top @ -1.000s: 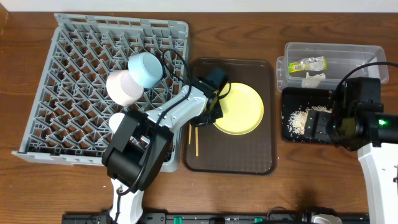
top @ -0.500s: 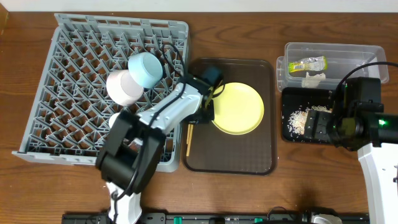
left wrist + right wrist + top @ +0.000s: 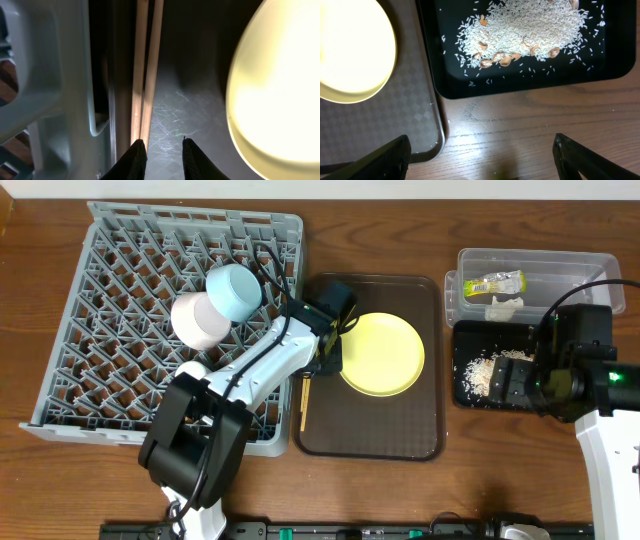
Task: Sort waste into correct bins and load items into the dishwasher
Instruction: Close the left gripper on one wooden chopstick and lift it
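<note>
**Overhead and wrist views.** A brown wooden table (image 3: 500, 470) filled the scene, with a pale band along its far edge. The grey dish rack (image 3: 120, 280) occupied the left and held a light blue bowl (image 3: 233, 290) touching a white bowl (image 3: 200, 320). A brown serving tray (image 3: 400, 435) at centre carried the yellow plate (image 3: 385, 355). At right stood the clear tub (image 3: 560, 265) and the black tray (image 3: 520, 82) with rice (image 3: 530, 25).

The left gripper (image 3: 162, 145), fingers slightly apart and empty, hung low between rack and plate. The chopsticks (image 3: 147, 75) lay along the serving tray's left wall, reaching one fingertip. The right gripper (image 3: 482, 142), fingers wide apart and empty, hovered beside the black tray.
</note>
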Controlling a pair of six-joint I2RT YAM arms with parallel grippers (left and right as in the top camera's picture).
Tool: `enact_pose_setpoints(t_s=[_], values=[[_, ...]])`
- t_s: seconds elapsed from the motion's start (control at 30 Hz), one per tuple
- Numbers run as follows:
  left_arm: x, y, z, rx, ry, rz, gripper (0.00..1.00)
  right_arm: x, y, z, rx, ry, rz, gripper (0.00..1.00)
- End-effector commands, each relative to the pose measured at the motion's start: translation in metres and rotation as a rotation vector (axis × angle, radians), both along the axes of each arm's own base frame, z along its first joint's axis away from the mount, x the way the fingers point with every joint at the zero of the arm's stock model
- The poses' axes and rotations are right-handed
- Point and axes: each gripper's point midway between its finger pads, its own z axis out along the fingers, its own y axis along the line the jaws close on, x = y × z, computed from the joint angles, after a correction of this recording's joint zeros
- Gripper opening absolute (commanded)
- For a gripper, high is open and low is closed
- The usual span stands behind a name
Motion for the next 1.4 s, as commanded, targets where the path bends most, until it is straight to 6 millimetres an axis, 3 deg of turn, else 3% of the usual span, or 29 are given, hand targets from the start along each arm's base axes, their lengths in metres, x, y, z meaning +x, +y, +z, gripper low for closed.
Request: enact_pose_setpoints(t_s=[0.0,1.37], values=[[0.001,0.004,-0.004,0.018,-0.010,-0.008,0.26,-0.001,-0.001,0.001,0.004,-0.003,-0.016,0.88],[0.008,0.012,-0.046,0.096,0.016,0.001,0.27,-0.002,0.001,0.001,0.015,0.003,-0.013,0.88]])
